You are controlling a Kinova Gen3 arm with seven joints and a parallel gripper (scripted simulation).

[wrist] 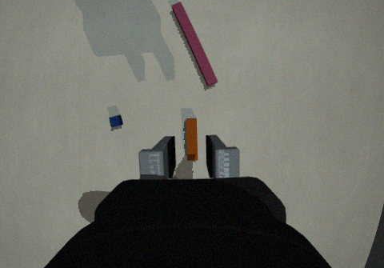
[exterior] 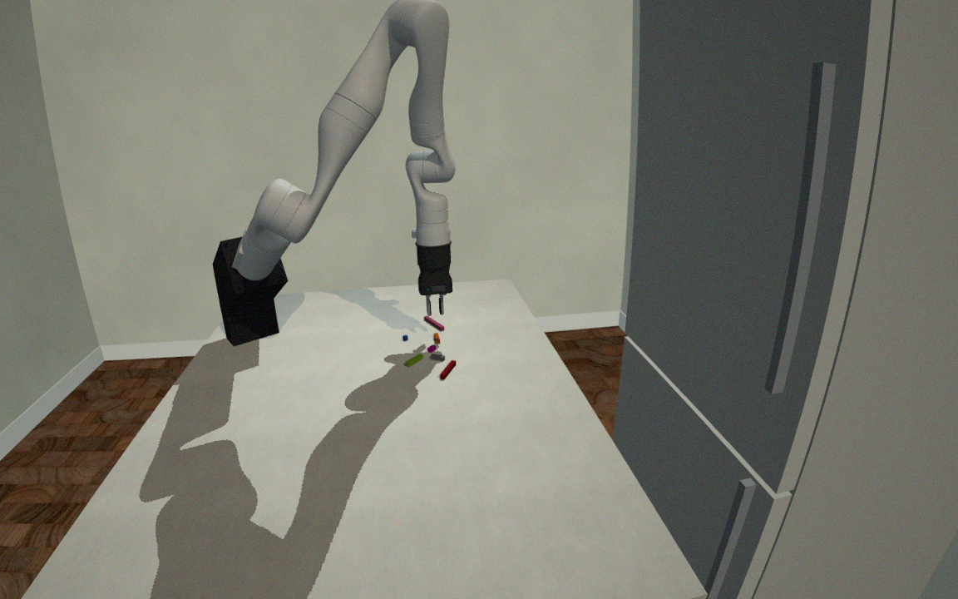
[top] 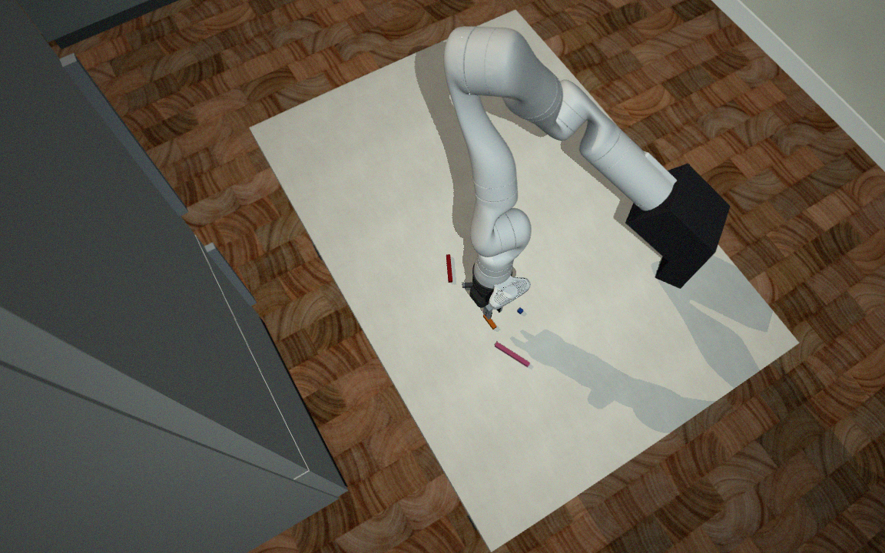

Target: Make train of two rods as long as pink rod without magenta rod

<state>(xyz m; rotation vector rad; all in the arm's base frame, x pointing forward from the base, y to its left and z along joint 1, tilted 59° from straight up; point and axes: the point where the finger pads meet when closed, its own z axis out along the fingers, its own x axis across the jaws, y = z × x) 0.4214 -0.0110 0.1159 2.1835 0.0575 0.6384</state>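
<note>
Hanging above the table (top: 376,171), the gripper (wrist: 189,156) stands half open and holds nothing, its fingers either side of the orange rod (wrist: 191,139) lying below. The pink rod (wrist: 194,44) lies just beyond, the blue rod (wrist: 115,120) to one side.
</note>
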